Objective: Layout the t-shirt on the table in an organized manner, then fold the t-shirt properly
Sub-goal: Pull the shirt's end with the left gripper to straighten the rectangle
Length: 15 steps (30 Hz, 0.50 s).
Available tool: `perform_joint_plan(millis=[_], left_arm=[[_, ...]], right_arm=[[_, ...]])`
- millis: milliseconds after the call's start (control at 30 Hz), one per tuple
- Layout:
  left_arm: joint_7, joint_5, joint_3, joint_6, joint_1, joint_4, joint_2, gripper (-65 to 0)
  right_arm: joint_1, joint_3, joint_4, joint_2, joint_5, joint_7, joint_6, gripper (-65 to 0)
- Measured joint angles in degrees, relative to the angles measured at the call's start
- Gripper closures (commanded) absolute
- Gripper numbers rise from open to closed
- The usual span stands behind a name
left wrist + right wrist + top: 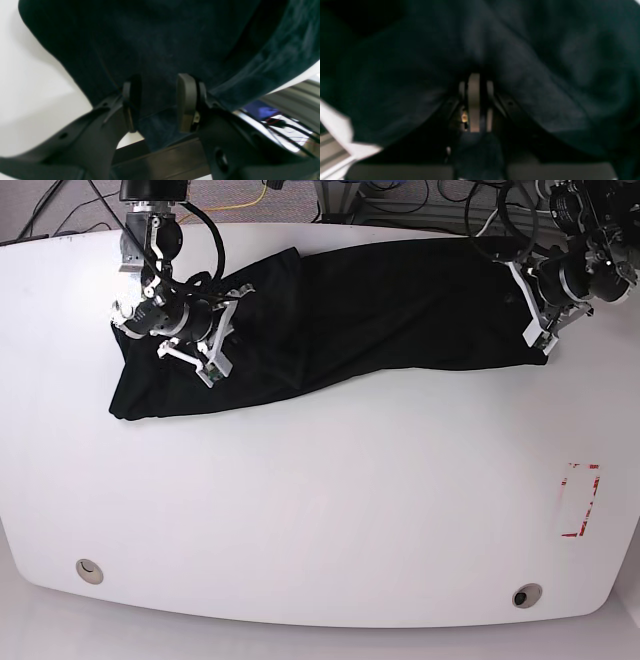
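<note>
The black t-shirt (pixel 380 310) lies stretched across the far part of the white table (pixel 320 510), bunched at its left end. On the base view's right, my left gripper (pixel 538 338) is at the shirt's right end by the table's far edge. In the left wrist view my left gripper (pixel 160 100) is open, and the t-shirt (pixel 155 50) passes between its fingers (pixel 187 100), with a hem hanging over the edge. My right gripper (pixel 213 368) is over the shirt's left part. In its wrist view my right gripper (pixel 475 77) is shut, with folds of the t-shirt (pixel 545 75) gathering at it.
A red tape rectangle (pixel 580 500) marks the table near its right edge. Two round metal grommets (pixel 90 571) (pixel 526 595) sit near the front edge. Cables and metal framing (pixel 287 125) lie beyond the far edge.
</note>
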Motion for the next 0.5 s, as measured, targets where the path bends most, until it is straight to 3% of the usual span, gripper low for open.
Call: perform_joint_plan(millis=[233,333,500], left_arm=[[-1.51,3.61,5.70,-0.02,-5.44,-5.81,-0.59,-21.9],[-1.84,6.23,7.80,-0.04,-7.76,-11.30,-1.01,-21.9],[-10.56,4.11,12.70,-0.46,-13.75,-20.59,-4.20,-21.9]], right_arm=[[0.72,0.92,-8.09,1.55,-0.92,12.37,0.85,-3.2],[1.14,2.12,-10.43,2.01,0.13,14.27,1.36,-3.2],[1.03,5.99,-11.13,1.70,0.24,14.64,1.55,-3.0]])
